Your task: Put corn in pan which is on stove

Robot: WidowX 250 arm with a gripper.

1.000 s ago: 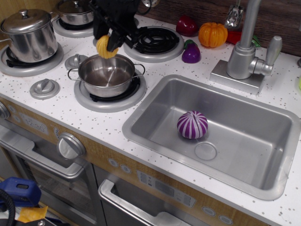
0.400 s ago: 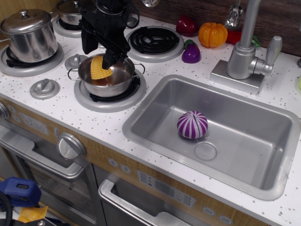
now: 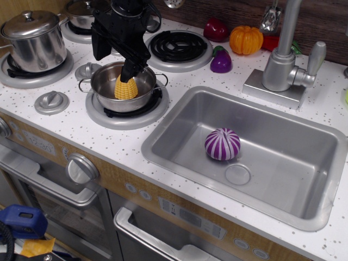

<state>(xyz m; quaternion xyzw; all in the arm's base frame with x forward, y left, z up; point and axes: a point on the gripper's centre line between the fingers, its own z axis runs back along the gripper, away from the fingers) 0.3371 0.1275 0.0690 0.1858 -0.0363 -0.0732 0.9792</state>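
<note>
The yellow corn (image 3: 125, 87) stands roughly upright inside the shallow steel pan (image 3: 103, 82), near its middle. The pan sits on the front right burner of the white speckled stove (image 3: 126, 118). My black gripper (image 3: 115, 61) hangs just above the pan with its jaws spread apart. One fingertip (image 3: 129, 69) is right over the corn's top; I cannot tell whether it still touches. The other finger (image 3: 100, 50) is over the pan's left rim.
Two taller lidded steel pots (image 3: 35, 41) (image 3: 86, 13) stand on the left burners. A black coil burner (image 3: 178, 46) is behind the pan. The sink (image 3: 272, 136) to the right holds a purple-and-white ball (image 3: 222, 144). An orange pumpkin (image 3: 246, 39), a purple eggplant (image 3: 221, 61) and the faucet (image 3: 283, 65) are at the back.
The gripper carried the corn down from above the pan's far rim into the pan and opened. The corn now rests in the pan, out of the jaws.
</note>
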